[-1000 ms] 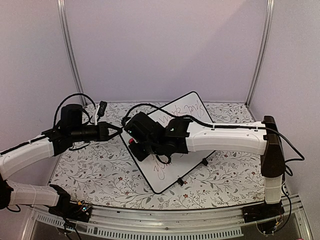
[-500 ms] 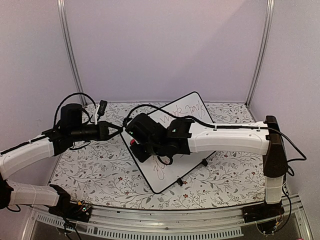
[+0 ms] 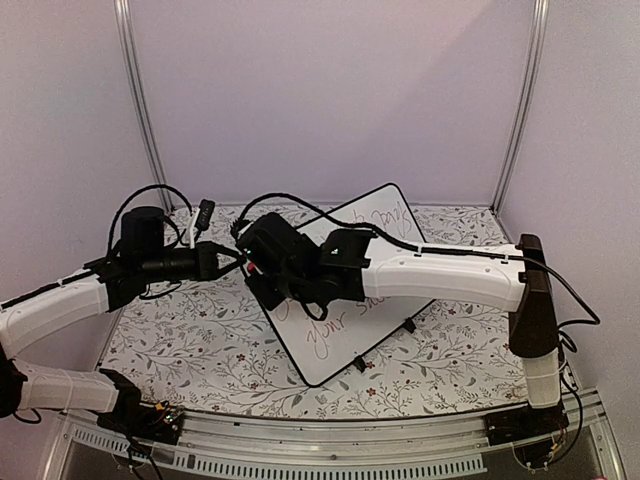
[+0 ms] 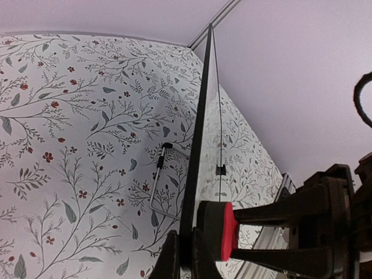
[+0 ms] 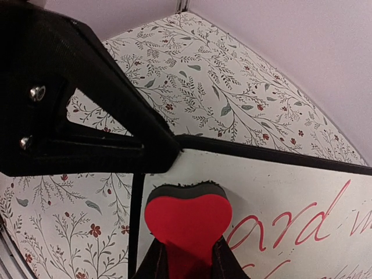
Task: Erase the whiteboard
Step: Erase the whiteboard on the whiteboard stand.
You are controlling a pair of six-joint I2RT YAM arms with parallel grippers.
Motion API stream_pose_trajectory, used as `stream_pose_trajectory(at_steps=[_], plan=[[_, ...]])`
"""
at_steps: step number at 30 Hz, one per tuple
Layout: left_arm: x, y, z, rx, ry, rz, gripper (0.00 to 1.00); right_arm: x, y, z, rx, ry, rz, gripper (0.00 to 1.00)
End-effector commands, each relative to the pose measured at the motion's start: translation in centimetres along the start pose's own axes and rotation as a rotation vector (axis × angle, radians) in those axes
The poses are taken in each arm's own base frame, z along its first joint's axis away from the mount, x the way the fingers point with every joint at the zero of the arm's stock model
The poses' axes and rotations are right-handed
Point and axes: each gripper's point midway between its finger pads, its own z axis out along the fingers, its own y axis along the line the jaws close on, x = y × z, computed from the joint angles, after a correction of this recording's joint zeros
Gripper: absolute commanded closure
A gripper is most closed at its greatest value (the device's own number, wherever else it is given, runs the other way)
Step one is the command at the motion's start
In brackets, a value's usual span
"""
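Observation:
The whiteboard (image 3: pixel 335 350) stands tilted on the floral table, with red handwriting (image 5: pixel 302 224) across it. My left gripper (image 3: pixel 237 262) is shut on the board's black rim (image 4: pixel 199 128) at its left corner; the rim sits between the two fingers (image 4: pixel 168 258). My right gripper (image 5: pixel 189 258) is shut on a red heart-shaped eraser (image 5: pixel 187 221). The eraser's dark felt face (image 4: pixel 209 229) presses on the white surface (image 5: pixel 273 180) right beside that corner, close to the left gripper's finger (image 5: pixel 116 136). In the top view the right wrist (image 3: pixel 280 260) hides the board's middle.
A floral cloth (image 3: pixel 190 340) covers the table. The board's small black feet (image 3: pixel 362 364) and a wire stand (image 4: pixel 156 189) rest on it. Metal posts (image 3: pixel 140 110) rise at the back corners before purple walls, and a slotted rail (image 3: pixel 330 458) runs along the near edge.
The right arm has slid the eraser slightly up and left near the board's left corner, uncovering writing lower down. The left arm has stayed still, gripping the rim.

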Motion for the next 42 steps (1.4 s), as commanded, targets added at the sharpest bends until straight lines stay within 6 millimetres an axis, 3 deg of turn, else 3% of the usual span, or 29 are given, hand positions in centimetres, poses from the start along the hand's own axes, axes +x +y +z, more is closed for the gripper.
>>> stream_pose_trajectory(at_steps=[1,10,19,34,42], plan=[[0.1,-1.1,0.1,0.062,0.008,0.043,1.0,-1.6,-0.7,0.8,0.057,-0.054,-0.016,0.96],[0.1,-1.3,0.0,0.068,0.006,0.046,1.0,-1.2,-1.5,1.2,0.05,-0.038,-0.019,0.96],[0.1,-1.2,-0.1,0.067,0.004,0.048,1.0,2.9,0.5,1.9,-0.073,0.054,-0.028,0.96],[0.1,-1.2,0.0,0.068,0.005,0.046,1.0,8.2,-1.6,0.4,-0.021,0.168,-0.012,0.97],[0.2,-1.1,0.1,0.068,0.009,0.043,1.0,9.4,-2.1,-0.3,0.0,0.2,-0.019,0.97]])
